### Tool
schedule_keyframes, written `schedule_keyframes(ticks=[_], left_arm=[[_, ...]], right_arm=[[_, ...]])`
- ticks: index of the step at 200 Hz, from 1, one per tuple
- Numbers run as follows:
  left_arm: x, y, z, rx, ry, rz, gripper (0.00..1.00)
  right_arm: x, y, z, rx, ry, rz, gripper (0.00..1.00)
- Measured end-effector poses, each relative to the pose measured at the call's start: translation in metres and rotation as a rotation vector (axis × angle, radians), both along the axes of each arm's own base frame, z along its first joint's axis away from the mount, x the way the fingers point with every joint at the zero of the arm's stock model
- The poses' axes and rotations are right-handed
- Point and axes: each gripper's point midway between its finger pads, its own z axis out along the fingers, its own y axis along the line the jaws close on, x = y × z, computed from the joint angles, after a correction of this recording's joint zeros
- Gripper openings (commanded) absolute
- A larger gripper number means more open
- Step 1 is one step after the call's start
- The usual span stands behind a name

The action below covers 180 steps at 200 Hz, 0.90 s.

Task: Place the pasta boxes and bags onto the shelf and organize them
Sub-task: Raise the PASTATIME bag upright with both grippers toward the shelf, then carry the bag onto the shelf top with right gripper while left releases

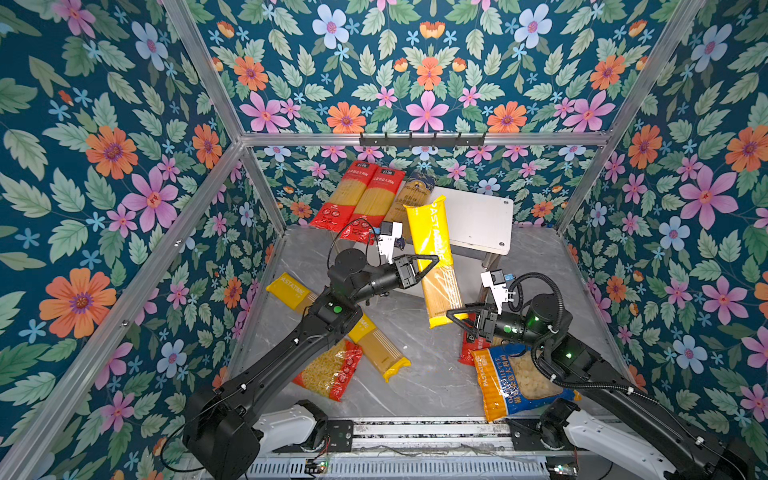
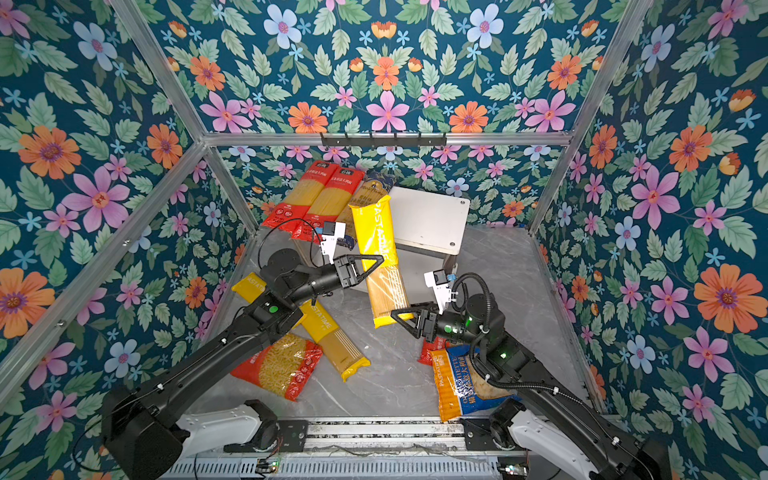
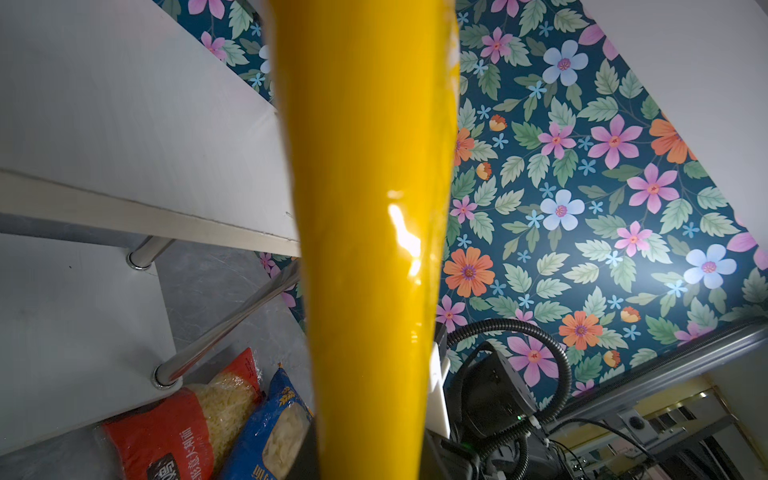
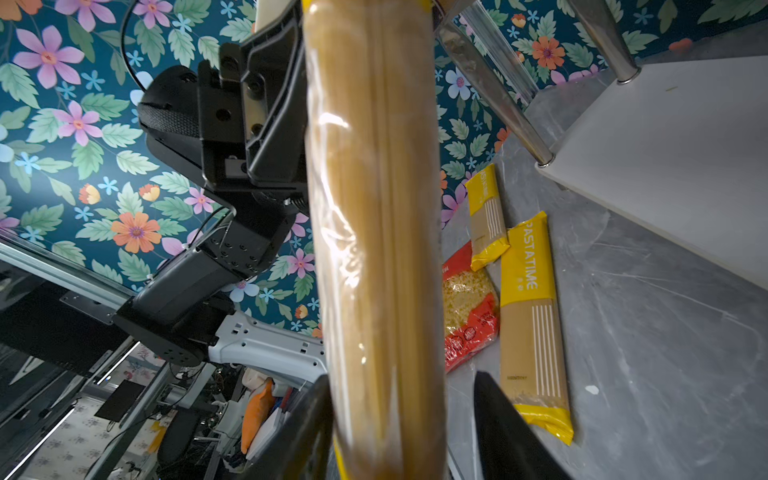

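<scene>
Floral wallpaper [image 1: 124,174] on every side, a grey marbled counter [image 1: 419,374] below, and at the far end the small white two-tier shelf [image 1: 482,216] is seen. Two red spaghetti packs [image 1: 359,195] and a navy-gold spaghetti pack [image 1: 415,189] are laid along the left of its top.

Now the action: a long yellow PASTATIME spaghetti pack [image 1: 430,232] is held aloft on a slant. Its far end appears to be over the shelf top beside the navy-gold one, and its near end hangs out above the counter. It is clamped about mid-length by the left claw [image 1: 433,262]. The right claw [image 1: 453,315] is set astride the near end with its jaws apart, and nothing is squeezed there.

Placing this pack looks to be the step in hand. To do it well, the near end should be raised level, the pack turned parallel to its neighbours and lowered flat before it is released. The film is glossy, so slip should be guarded against.

Other packs are lying on the counter, among them a red macaroni bag [image 1: 328,370] and a blue-orange shells bag [image 1: 515,378].
</scene>
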Motion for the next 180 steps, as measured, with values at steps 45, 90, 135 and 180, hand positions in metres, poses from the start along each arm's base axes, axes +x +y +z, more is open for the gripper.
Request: schedule_keyframes(ticks=[45, 90, 135, 180], left_arm=[[0.007, 0.0, -0.006, 0.0, 0.037, 0.011, 0.42], [0.006, 0.007, 0.003, -0.019, 0.026, 0.034, 0.6], [-0.006, 0.022, -0.008, -0.009, -0.015, 0.067, 0.65], [-0.015, 0.038, -0.037, 0.024, -0.001, 0.121, 0.65]], right_arm=[[0.005, 0.001, 0.005, 0.042, 0.017, -0.014, 0.18], [0.009, 0.003, 0.014, 0.08, 0.035, -0.023, 0.09], [0.031, 0.002, 0.045, 0.132, 0.041, -0.112, 0.07], [0.066, -0.003, 0.075, 0.202, 0.066, -0.264, 0.05]])
